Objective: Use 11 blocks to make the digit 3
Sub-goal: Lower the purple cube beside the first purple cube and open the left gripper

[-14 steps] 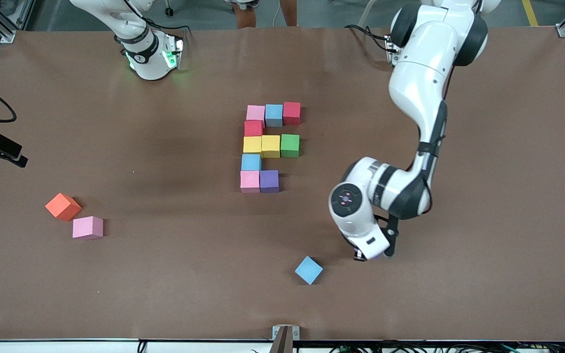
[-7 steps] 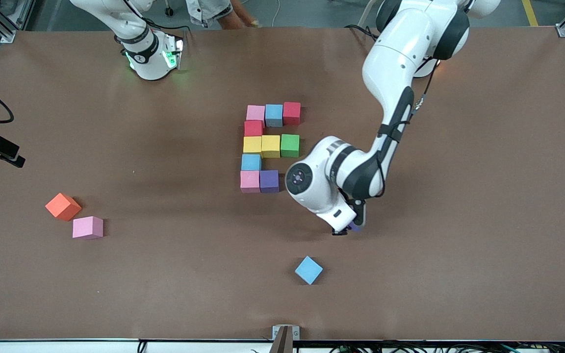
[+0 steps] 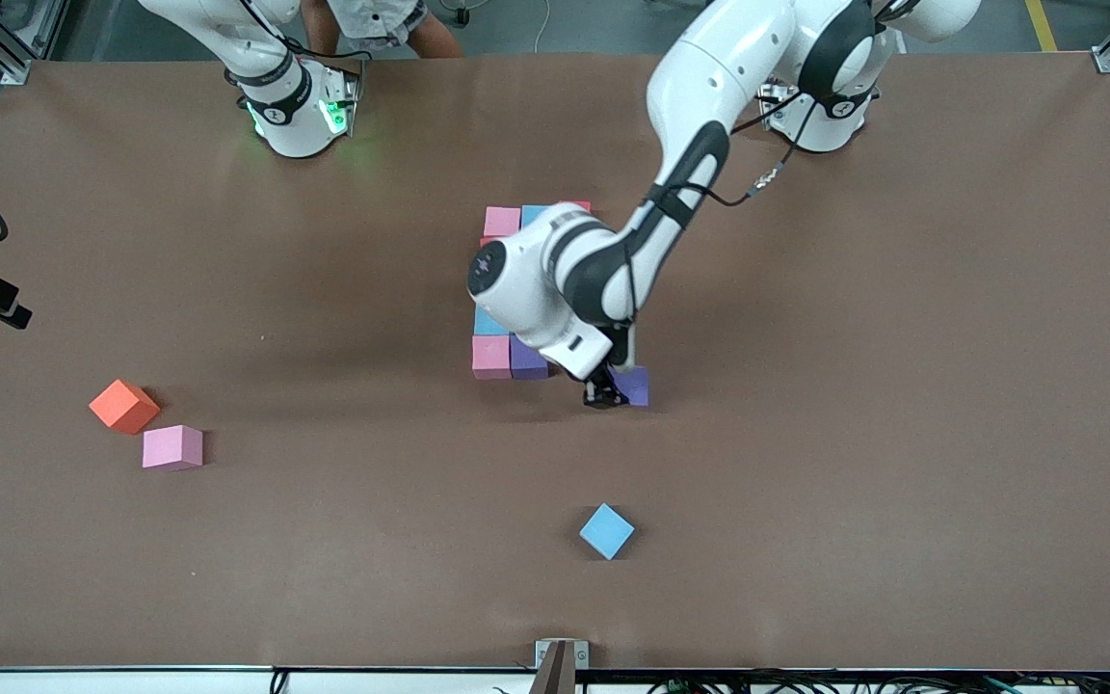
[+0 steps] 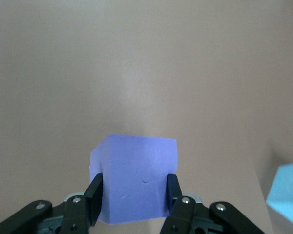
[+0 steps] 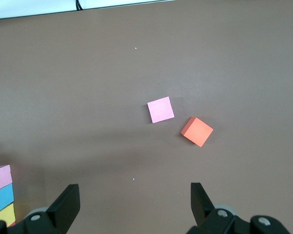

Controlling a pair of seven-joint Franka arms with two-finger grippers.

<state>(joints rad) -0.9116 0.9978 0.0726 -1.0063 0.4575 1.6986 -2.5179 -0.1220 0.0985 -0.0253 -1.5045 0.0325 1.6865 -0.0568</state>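
Observation:
My left gripper [image 3: 616, 393] is shut on a purple block [image 3: 636, 386], low over the table beside the figure's nearest row, toward the left arm's end. In the left wrist view the fingers clamp both sides of this purple block [image 4: 136, 174]. The figure's nearest row holds a pink block [image 3: 490, 355] and a purple block [image 3: 525, 359]. The left arm hides most of the other rows; a pink block [image 3: 502, 221] of the farthest row shows. My right gripper [image 5: 134, 195] hangs open over bare table, holding nothing.
A loose pink cube [image 3: 172, 447] and an orange cube [image 3: 123, 406] lie toward the right arm's end. A loose light blue cube [image 3: 606, 531] lies nearer the front camera than the figure. The brown table [image 3: 902, 434] spreads wide around them.
The left arm has carried the purple block away from the front camera's side of the table to the figure's nearest row, covering most of the figure. The right gripper stays open.

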